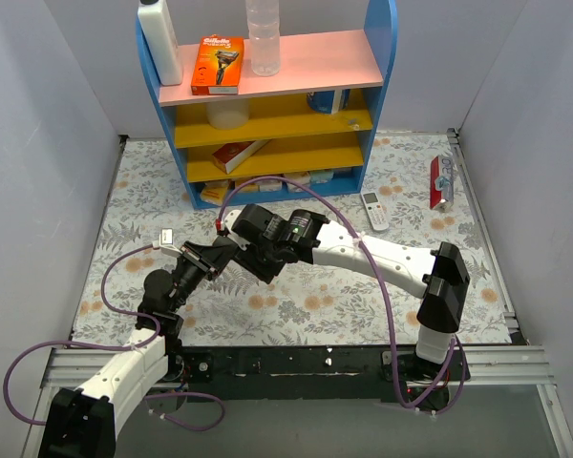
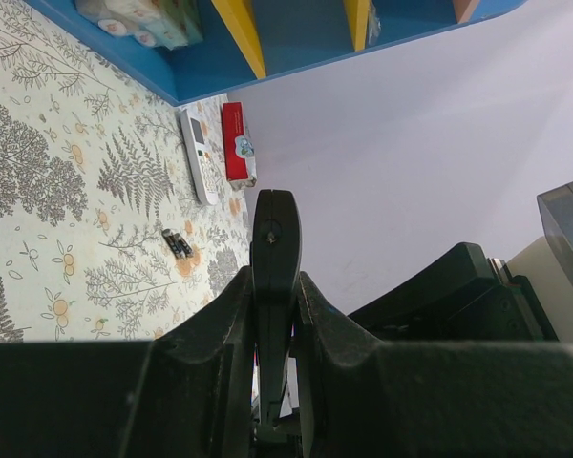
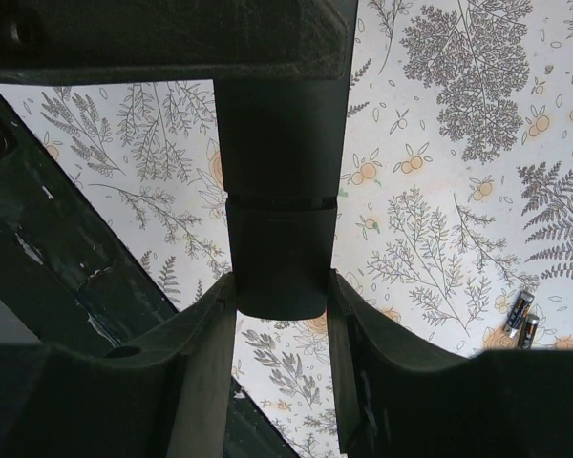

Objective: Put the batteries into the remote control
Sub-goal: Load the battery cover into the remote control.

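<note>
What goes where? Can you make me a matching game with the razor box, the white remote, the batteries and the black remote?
Things:
1. razor box
2. white remote
3. batteries
4. black remote

Places:
A. in the right gripper
B. on the table, by the shelf
C. on top of the shelf
D. side by side on the table

Pairs: 1-C, 2-B, 3-D, 4-A
</note>
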Controlling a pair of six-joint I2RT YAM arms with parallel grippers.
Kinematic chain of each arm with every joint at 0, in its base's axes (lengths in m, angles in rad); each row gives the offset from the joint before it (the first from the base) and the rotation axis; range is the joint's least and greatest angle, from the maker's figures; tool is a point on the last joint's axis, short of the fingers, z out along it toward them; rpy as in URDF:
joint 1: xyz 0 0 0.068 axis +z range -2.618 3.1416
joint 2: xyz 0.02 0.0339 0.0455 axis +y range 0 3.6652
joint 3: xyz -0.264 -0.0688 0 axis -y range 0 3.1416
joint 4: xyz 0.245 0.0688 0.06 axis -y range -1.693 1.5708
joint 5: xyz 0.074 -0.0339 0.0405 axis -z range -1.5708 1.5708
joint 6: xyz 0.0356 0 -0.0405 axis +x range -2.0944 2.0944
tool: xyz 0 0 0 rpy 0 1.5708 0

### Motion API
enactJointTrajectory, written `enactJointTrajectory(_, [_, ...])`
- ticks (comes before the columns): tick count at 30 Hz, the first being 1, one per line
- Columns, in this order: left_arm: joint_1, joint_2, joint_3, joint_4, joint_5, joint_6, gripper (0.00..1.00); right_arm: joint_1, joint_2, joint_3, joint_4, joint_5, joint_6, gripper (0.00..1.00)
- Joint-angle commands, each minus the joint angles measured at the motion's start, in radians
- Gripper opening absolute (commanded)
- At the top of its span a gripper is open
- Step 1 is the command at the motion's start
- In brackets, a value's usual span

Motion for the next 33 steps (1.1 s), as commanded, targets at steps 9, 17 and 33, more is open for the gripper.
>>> enactJointTrajectory(9, [-0.004,-0.001,-0.096,0.075,-0.002,-0.14,0.0,0.003,0.026,0.066,-0.015,0.009,-0.004,0.46])
enactJointTrajectory(17, [-0.004,0.037,-0.133,0.108,-0.013,-0.177,0.0,0.002,0.031,0.09,-0.027,0.015,-0.007,0.53])
enactJointTrajectory(33, [-0.004,0.045,-0.152,0.1,-0.017,-0.203,0.0,0.003,-0.014,0.136,-0.031,0.029,-0.033,0.71])
